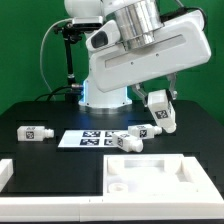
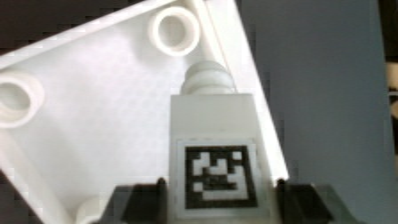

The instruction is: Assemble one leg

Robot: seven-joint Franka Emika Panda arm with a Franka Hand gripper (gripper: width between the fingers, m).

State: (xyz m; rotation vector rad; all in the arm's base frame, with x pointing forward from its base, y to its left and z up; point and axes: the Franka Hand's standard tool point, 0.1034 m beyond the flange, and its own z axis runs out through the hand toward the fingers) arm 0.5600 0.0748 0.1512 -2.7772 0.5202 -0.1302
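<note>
The gripper (image 1: 160,118) hangs above the white panel (image 1: 150,172), jaws pinching the leg (image 2: 215,130) at its tagged end, its peg tip pointing toward a round socket (image 2: 175,28); a spare leg (image 1: 35,132) lies near the marker board (image 1: 92,138)

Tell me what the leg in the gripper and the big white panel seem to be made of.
The leg: likely hard white plastic, matte, with smooth moulded edges and a rounded tip; its black-and-white tag looks like a printed sticker. The panel: probably the same white plastic, dull finish, faintly grained surface and moulded round sockets, though the blur leaves texture uncertain.
</note>
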